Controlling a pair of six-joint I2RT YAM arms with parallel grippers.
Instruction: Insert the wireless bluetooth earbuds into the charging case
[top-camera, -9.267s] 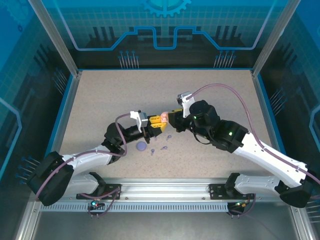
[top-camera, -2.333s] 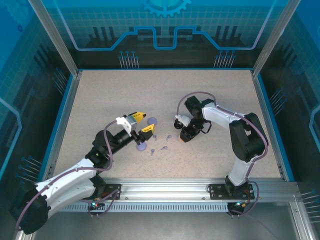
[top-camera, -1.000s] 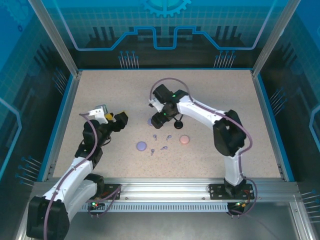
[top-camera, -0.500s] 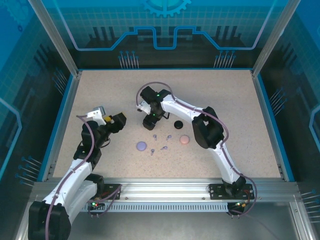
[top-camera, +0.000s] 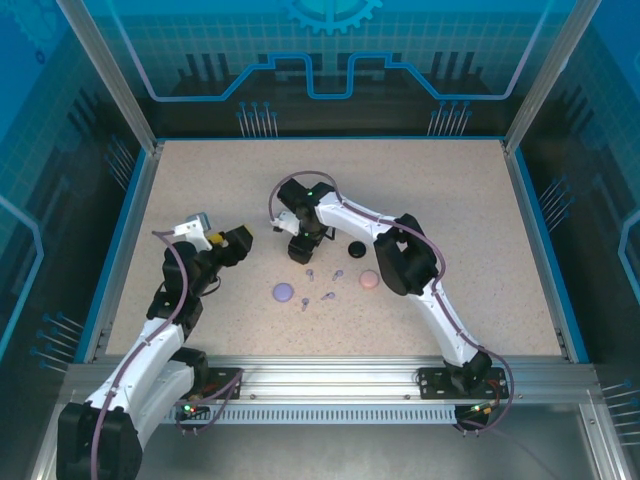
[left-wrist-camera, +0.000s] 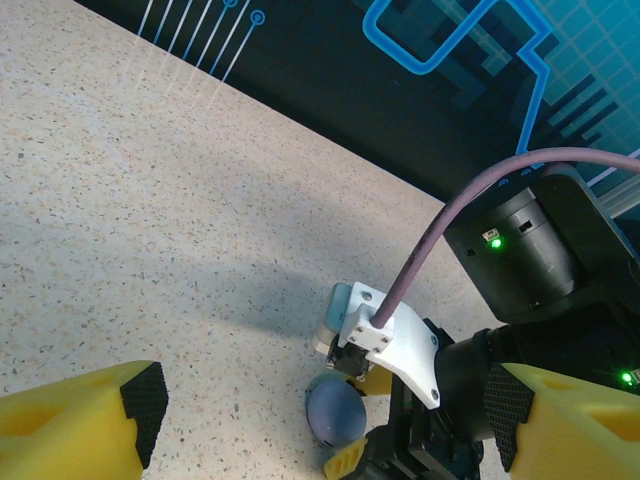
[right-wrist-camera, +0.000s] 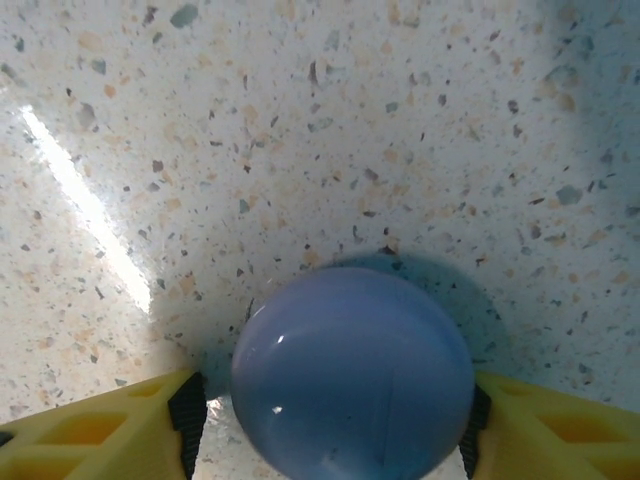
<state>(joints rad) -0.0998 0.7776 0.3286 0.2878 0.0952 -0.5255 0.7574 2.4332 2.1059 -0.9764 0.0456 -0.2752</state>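
A round lavender charging case (right-wrist-camera: 352, 375) rests on the speckled table. My right gripper (right-wrist-camera: 330, 420) points down over it, and both black pads stand at its sides. The left wrist view shows this case (left-wrist-camera: 335, 412) between the right gripper's yellow fingers (left-wrist-camera: 345, 465). In the top view the right gripper (top-camera: 303, 246) stands left of centre. Several tiny lavender earbuds (top-camera: 311, 273) lie loose just in front of it, one of them (top-camera: 326, 295) nearer me. My left gripper (top-camera: 236, 240) hovers to the left, open and empty, with its fingers (left-wrist-camera: 75, 425) spread wide.
Another lavender round case (top-camera: 283, 291), a black one (top-camera: 353, 249) and a pale pink one (top-camera: 370, 280) lie on the table (top-camera: 450, 200) around the earbuds. Blue walls (top-camera: 130, 230) ring the table. The right arm stretches across the middle.
My right gripper has swung left, come down over the lavender case and begun to close its jaws around it. The left arm has drawn back to the left and opened its gripper.
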